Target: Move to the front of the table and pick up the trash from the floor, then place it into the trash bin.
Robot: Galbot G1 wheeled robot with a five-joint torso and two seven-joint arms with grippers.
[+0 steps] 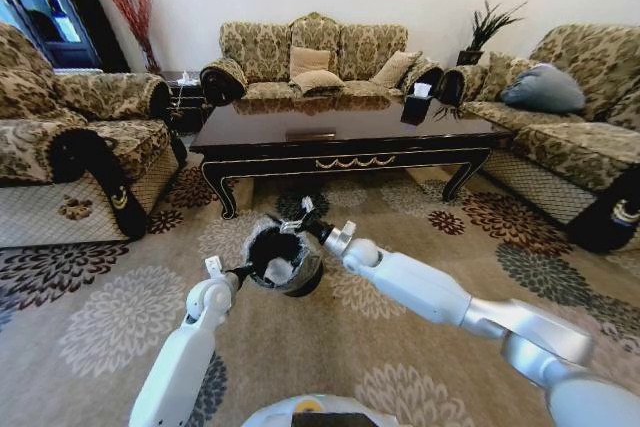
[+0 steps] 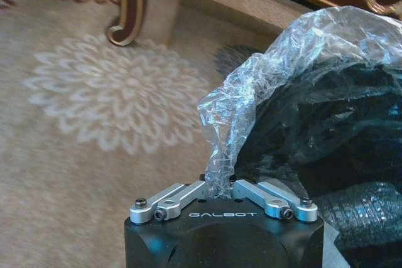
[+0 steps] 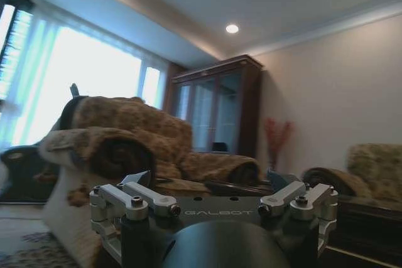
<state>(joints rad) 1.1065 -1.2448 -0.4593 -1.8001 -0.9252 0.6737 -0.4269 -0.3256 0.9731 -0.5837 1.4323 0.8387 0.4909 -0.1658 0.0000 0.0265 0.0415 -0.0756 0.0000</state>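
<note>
Head view takes in the floor, a beige carpet with big round flower medallions, running under the long dark counter that stands between the sofas. Well short of that counter, close in front of the robot, sits the bin, black with a crinkly clear liner folded over its rim. Inside it lies a crumpled white wad of trash.

From the left, the left end effector meets the bin's rim; from its wrist view, the left end effector has its fingers clenched on a fold of the liner, which rises in a twisted peak just above them. A curved counter leg stands on the carpet farther off.

On the other side, the right end effector hangs at the bin's far rim, its arm stretched across from the right. Its wrist view looks up across the room, the right end effector released, fingers spread wide with nothing between them.
</note>
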